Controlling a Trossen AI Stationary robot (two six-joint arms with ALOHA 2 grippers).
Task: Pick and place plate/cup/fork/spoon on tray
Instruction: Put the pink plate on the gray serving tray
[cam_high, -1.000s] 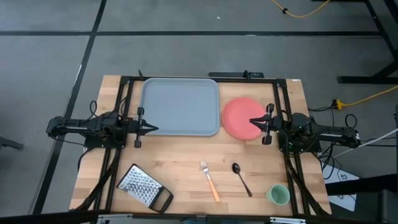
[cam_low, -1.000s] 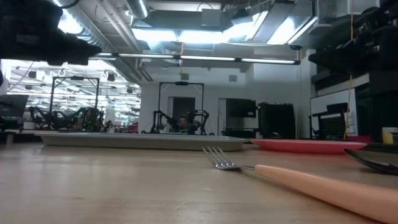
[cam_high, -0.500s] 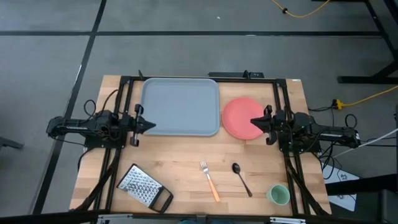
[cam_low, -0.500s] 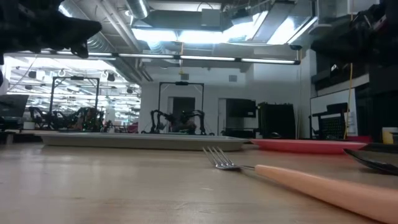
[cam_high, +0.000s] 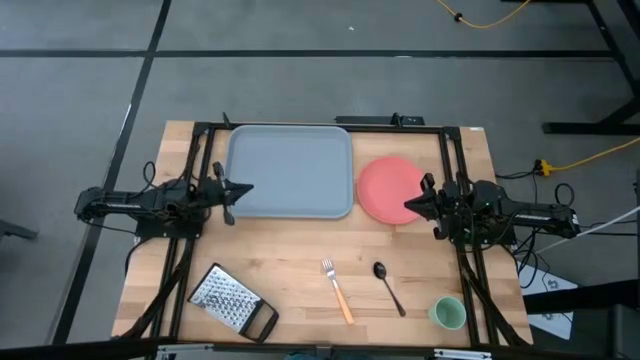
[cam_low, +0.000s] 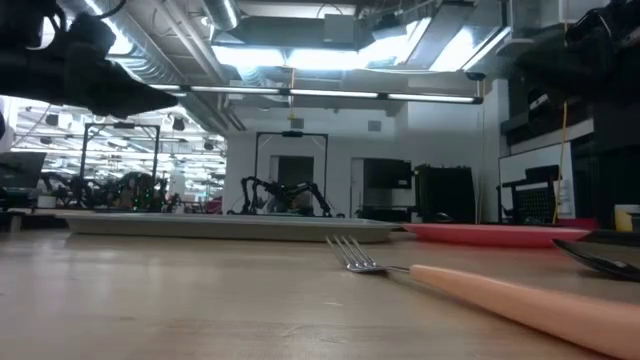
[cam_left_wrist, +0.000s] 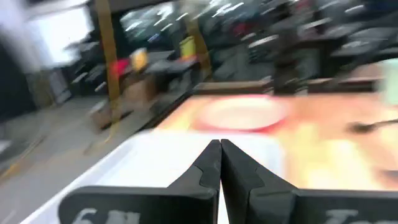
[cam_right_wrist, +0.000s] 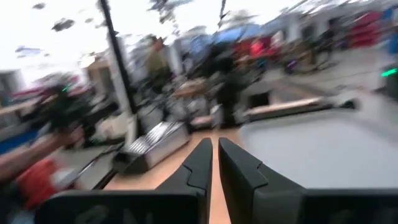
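The grey-blue tray (cam_high: 290, 170) lies at the table's far middle, with the coral-red plate (cam_high: 388, 188) flat on the wood to its right. The orange-handled fork (cam_high: 337, 290), the dark spoon (cam_high: 388, 287) and the pale green cup (cam_high: 447, 313) rest near the front edge. My left gripper (cam_high: 246, 188) is shut and empty above the tray's left near corner; the left wrist view (cam_left_wrist: 220, 144) shows its tips together. My right gripper (cam_high: 408, 203) is shut and empty over the plate's near right rim; it also shows in the right wrist view (cam_right_wrist: 213, 142).
A metal grater with a black handle (cam_high: 232, 302) lies at the front left. Black frame rails (cam_high: 195, 180) run along both table sides beside the arms. Bare wood lies between the tray and the cutlery (cam_high: 300, 245). In the low view the fork (cam_low: 400, 268) lies closest.
My left gripper has swung a little toward the table's far edge, onto the tray's left near corner, rolling about its wrist. My right gripper has swung slightly toward the near edge and rolled as well. Both stayed shut. No tableware has moved.
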